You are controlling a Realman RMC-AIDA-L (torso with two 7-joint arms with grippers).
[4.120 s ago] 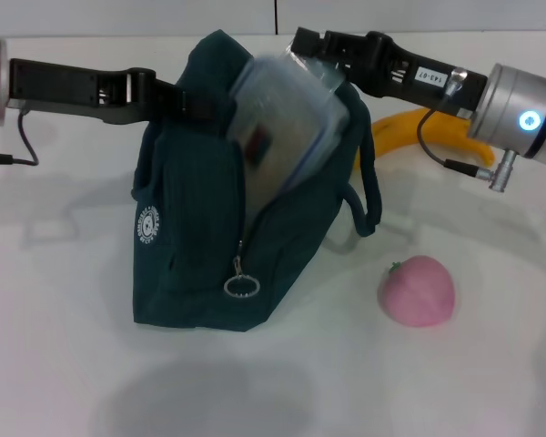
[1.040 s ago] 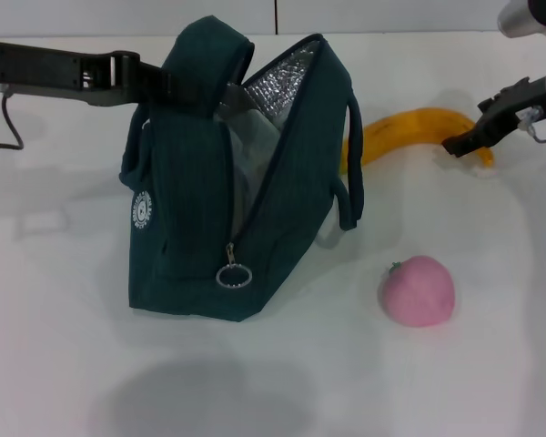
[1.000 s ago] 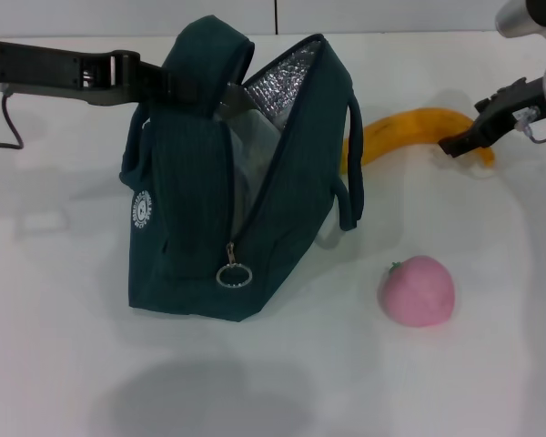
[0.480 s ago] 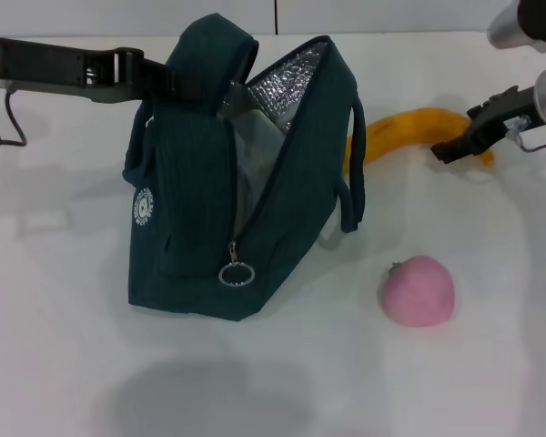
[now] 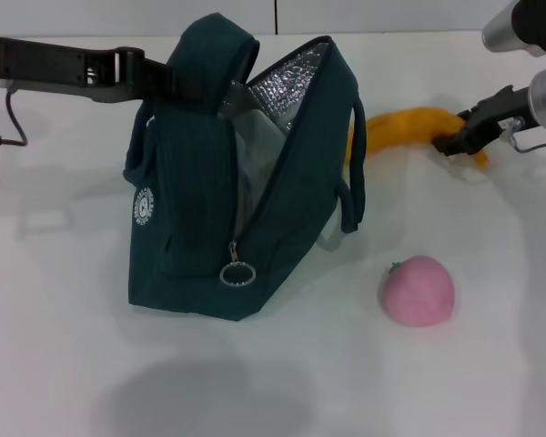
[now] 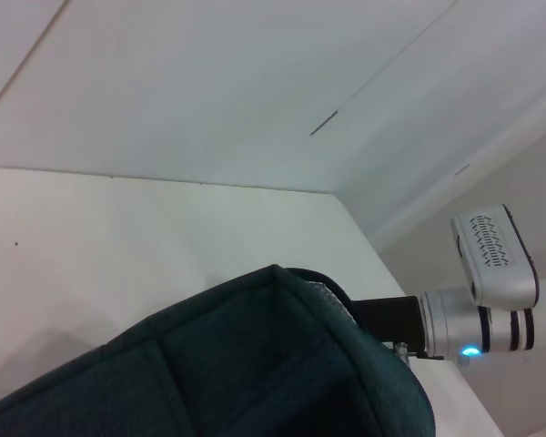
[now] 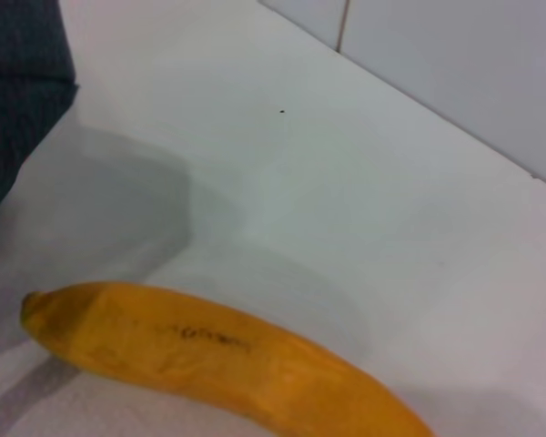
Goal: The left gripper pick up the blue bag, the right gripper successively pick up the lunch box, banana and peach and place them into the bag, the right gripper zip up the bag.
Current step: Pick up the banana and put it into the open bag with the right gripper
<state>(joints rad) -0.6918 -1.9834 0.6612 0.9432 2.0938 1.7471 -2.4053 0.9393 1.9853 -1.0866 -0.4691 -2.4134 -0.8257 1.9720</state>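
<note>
Over on the right: your right gripper [image 5: 453, 141] is reaching in from the far right edge, arm angled down toward the table, tips sitting right at the banana's far end.
Right jaws: can't tell if they're parted or pinching, the tips are just a dark lump against the banana in the head view, and the right wrist view isn't showing any fingers.
Banana [image 5: 409, 129]: it's lying flat on the white table [image 5: 491, 364] behind the bag, one end tucked behind the bag's handle, the other end under your right gripper. The right wrist view is showing it close up [image 7: 227, 360], resting on the table.
Left arm: you're stretching it in level from the left edge, and the left gripper [image 5: 177, 84] is clamping the near top edge of the blue bag [image 5: 196, 218], holding it upright.
Bag: it's gaping open at the top, foil lining showing, zip ring pull hanging low on the front.
Lunch box [image 5: 246, 173]: something clear is sitting inside the opening, mostly hidden.
Peach [image 5: 417, 289]: it's sitting on the table near the bag's right front, well apart from both grippers.
</note>
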